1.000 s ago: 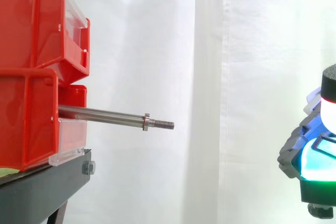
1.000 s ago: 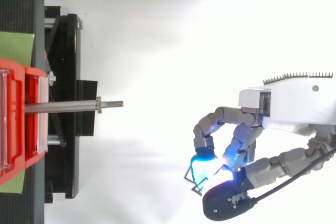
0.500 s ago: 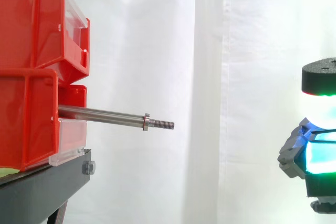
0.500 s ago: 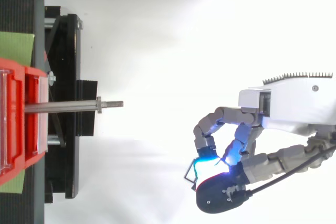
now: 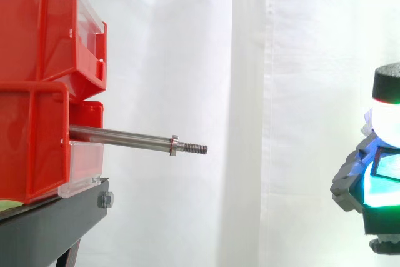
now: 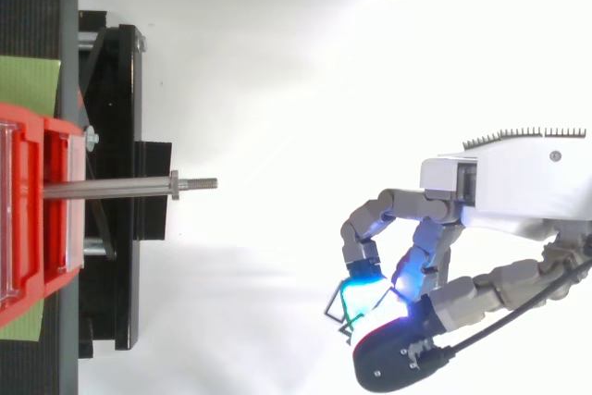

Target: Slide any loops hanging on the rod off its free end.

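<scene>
The steel rod (image 5: 125, 137) sticks out rightward from the lower red bin (image 5: 31, 142), and nothing hangs on it. A small collar (image 5: 174, 146) sits just before its threaded free end (image 5: 197, 149). In the top view the rod (image 6: 111, 188) points right, towards open space. My hand (image 6: 427, 245) is well to the right of the rod's tip and nearer the camera, with its fingers curled. Between its glowing fingertips (image 6: 363, 275) it pinches a thin black loop (image 6: 342, 314). At the right edge of the side view the hand (image 5: 369, 179) sits at about rod height.
Two red bins (image 5: 37, 29) are stacked on a black stand (image 5: 56, 217) at the left. A white curtain (image 5: 250, 92) hangs behind. A wide open gap separates the rod's tip from my hand.
The hand stays in place. Its black-backed thumb swung in towards the fingertips, then back out a little. The black loop remains pinched, and the rod is unchanged.
</scene>
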`<act>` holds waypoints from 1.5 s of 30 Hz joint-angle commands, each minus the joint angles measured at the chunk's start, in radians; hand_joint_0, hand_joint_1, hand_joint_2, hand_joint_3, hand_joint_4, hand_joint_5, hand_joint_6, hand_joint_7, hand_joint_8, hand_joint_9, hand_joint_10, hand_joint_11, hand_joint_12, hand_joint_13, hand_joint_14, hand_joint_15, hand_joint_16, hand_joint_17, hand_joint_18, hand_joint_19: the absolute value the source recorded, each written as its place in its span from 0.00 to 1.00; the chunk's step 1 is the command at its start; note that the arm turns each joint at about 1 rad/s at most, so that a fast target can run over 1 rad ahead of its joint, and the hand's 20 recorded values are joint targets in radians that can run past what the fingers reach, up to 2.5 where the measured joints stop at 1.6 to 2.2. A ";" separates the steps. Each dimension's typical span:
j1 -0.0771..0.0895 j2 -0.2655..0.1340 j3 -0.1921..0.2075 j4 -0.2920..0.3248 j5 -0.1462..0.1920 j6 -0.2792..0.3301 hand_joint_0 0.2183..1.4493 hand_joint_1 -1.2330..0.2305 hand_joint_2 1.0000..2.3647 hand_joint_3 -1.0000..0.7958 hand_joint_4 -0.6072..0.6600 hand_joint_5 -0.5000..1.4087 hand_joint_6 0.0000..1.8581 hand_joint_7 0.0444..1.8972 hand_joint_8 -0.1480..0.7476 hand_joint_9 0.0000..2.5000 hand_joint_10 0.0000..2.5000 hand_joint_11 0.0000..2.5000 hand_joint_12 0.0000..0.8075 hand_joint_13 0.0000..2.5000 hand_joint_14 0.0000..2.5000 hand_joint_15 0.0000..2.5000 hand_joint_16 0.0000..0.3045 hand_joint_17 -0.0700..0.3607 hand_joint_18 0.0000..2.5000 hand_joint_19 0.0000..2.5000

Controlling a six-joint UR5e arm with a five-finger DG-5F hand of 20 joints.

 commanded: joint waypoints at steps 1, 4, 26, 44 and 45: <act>-0.001 0.001 0.000 0.000 0.000 0.000 0.31 0.43 0.00 0.32 0.66 0.19 0.47 0.67 0.52 0.48 0.01 0.25 0.47 0.40 0.01 0.21 0.21 0.50 0.35 0.29; 0.001 -0.001 0.000 0.000 0.002 0.000 0.31 0.46 0.01 0.34 0.64 0.19 0.47 0.66 0.51 0.48 0.01 0.25 0.47 0.40 0.01 0.20 0.22 0.50 0.35 0.29; -0.001 0.001 0.000 0.001 0.000 0.000 0.28 0.37 0.00 0.29 0.67 0.19 0.45 0.65 0.53 0.47 0.01 0.25 0.48 0.40 0.01 0.21 0.22 0.52 0.35 0.29; -0.001 0.001 0.000 0.001 0.000 0.000 0.30 0.34 0.02 0.47 0.65 0.18 0.47 0.68 0.51 0.45 0.01 0.25 0.48 0.39 0.01 0.21 0.22 0.51 0.34 0.29; -0.001 0.001 0.000 0.001 0.000 0.000 0.30 0.34 0.02 0.46 0.65 0.18 0.47 0.68 0.51 0.45 0.01 0.25 0.48 0.39 0.01 0.21 0.22 0.51 0.34 0.29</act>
